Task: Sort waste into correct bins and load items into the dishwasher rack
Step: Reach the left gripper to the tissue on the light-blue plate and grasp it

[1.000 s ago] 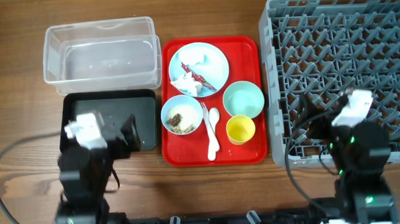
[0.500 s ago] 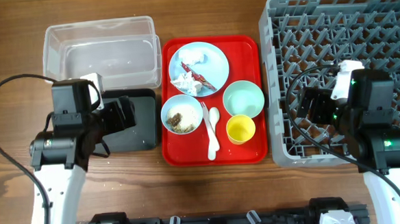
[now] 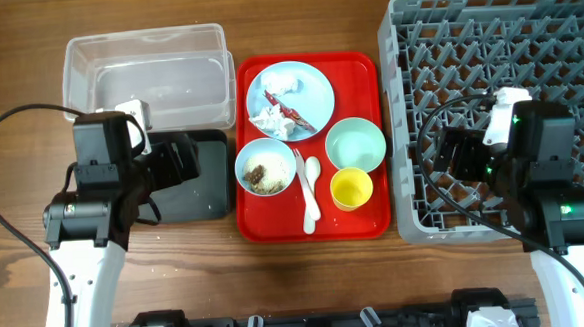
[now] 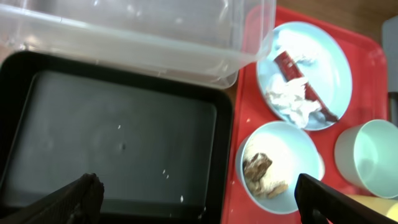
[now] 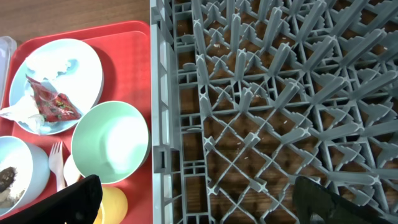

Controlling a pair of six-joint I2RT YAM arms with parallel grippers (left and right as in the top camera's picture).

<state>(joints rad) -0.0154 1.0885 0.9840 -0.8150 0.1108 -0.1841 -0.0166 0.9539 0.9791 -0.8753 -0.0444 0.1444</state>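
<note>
Layout, left to right. A clear tub [image 3: 145, 76] stands at the far left of the table [image 3: 19, 118]. A black tray [image 3: 213, 193] lies just on its near side; whether they touch cannot be told. A red tray [image 3: 275, 224] occupies the centre. The grey dishwasher rack [image 3: 495, 33] takes up the right side, with no items among its pegs.

Red tray contents:
- Far end: pale blue plate [image 3: 313, 87] carrying crumpled white tissue [image 3: 270, 123] and a red-and-white wrapper [image 3: 291, 111].
- Near left: pale blue bowl [image 3: 244, 161] holding brown food bits [image 3: 257, 173] and white crumbs.
- Right: mint green bowl [image 3: 355, 144], upright and empty.
- Near right: yellow cup [image 3: 351, 188], upright, just beside the mint green bowl.
- Between the blue bowl and the cup: white fork [image 3: 298, 168] and white spoon [image 3: 311, 198], lying side by side on the tray floor.

Left arm. The left gripper [image 4: 199, 199] hangs over the black tray's right portion, aimed toward the red tray. Its fingers are spread wide and nothing is between them. The black tray shows only a few pale specks.

Right arm. The right gripper [image 5: 199, 199] hangs over the near left part of the rack, close to the rack wall beside the red tray. Its fingers are likewise spread wide and hold nothing.

All waste and all dishes rest on the red tray.
</note>
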